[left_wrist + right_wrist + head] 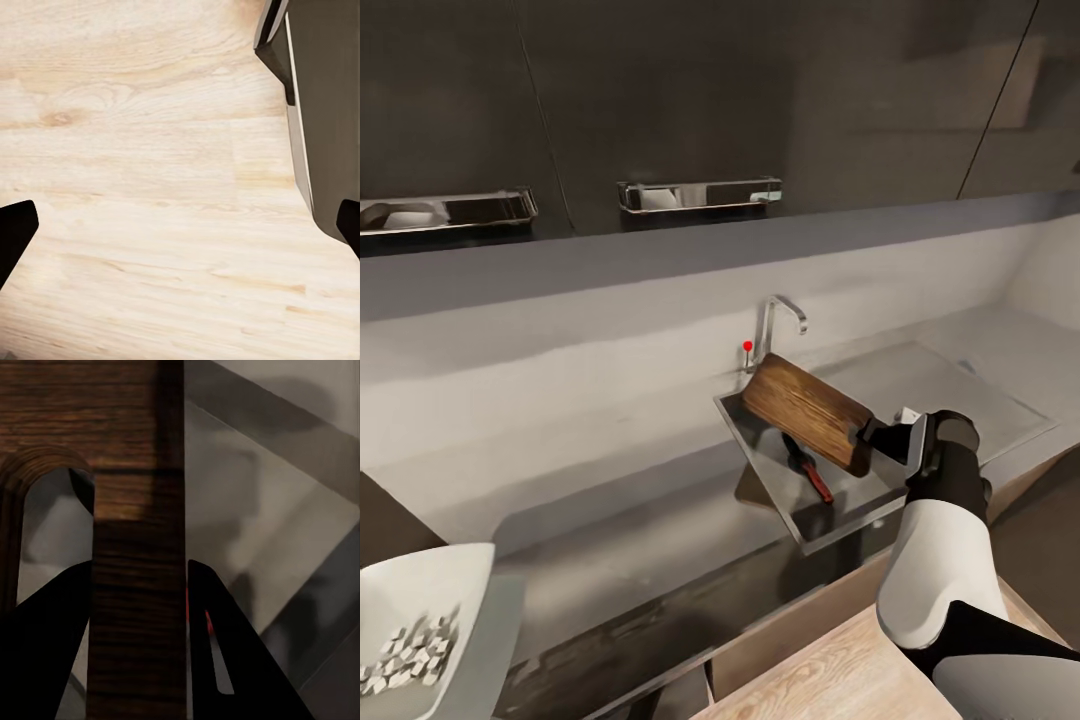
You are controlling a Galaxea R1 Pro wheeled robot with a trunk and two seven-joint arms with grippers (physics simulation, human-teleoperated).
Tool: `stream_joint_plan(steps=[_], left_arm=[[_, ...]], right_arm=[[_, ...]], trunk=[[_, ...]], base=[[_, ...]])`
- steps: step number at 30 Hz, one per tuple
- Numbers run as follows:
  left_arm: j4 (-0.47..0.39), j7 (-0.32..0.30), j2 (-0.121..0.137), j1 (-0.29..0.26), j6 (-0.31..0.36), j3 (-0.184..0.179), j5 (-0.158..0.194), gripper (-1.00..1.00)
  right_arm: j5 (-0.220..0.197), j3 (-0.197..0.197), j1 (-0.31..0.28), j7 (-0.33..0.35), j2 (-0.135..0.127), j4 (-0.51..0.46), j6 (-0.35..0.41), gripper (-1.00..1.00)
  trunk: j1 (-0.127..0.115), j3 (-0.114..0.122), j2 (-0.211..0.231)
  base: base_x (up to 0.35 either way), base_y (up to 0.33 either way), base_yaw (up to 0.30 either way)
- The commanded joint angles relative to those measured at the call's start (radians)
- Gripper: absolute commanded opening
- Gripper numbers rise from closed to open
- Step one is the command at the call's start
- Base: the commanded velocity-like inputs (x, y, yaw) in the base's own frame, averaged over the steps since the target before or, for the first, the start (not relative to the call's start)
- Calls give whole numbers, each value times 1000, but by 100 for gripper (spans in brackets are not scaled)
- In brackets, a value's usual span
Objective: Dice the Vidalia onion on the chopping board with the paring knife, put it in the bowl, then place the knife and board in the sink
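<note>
Up on the wall hung dark cabinets (660, 90) with a steel rack (700, 194) beneath them, and the chrome tap (780, 318) with its red knob (748, 346) stood right behind the sink (840, 525), close to the board's far corner. Close by at the left of the grey table (610, 470) sat the white bowl (455, 580), white onion dice (410, 650) heaped inside. The right pincer (870, 436) was clamped on the chopping board (806, 412) at its handle end, one finger through the hole and the other on the outer edge, the board tilted over the basin. The paring knife (808, 468) lay down in the sink under it. The left pincer (180, 225) hung spread wide over pale wood floor (150, 187).
</note>
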Motion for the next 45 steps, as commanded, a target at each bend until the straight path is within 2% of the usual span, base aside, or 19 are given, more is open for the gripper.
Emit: stream_joint_plan(steps=[1, 5, 10, 19, 23, 26, 45], left_arm=[[-5, 5, 1, -2, -8, -8, 7, 100], [-5, 5, 2, -2, -7, -8, 7, 100], [-5, 5, 2, -2, -7, -8, 7, 100], [-5, 6, 1, -2, -8, -8, 7, 100], [-5, 6, 1, -2, -8, -8, 7, 100], [-5, 6, 1, -2, -7, -8, 7, 100], [-5, 6, 1, -2, -7, -7, 7, 100]], right_arm=[[9, -6, -2, 9, 1, -1, 3, -100], [9, -32, -2, 8, 1, -1, 3, -100], [9, -53, -2, -43, 1, -1, 3, -100], [8, -55, -2, -73, 1, 22, 3, -100], [6, -54, -2, -142, 1, 69, 3, -100], [6, -54, -2, -161, 1, 78, 3, -100], [6, -51, -2, -174, 1, 122, 3, -100]], trunk=[[1, -2, -2], [1, -2, -2], [1, -2, -2], [1, -2, -2], [1, -2, -2], [1, -2, -2], [1, -2, -2]], base=[[1, 3, 0], [0, 1, 0], [0, 0, 0], [0, 0, 0], [0, 0, 0], [0, 0, 0], [0, 0, 0]])
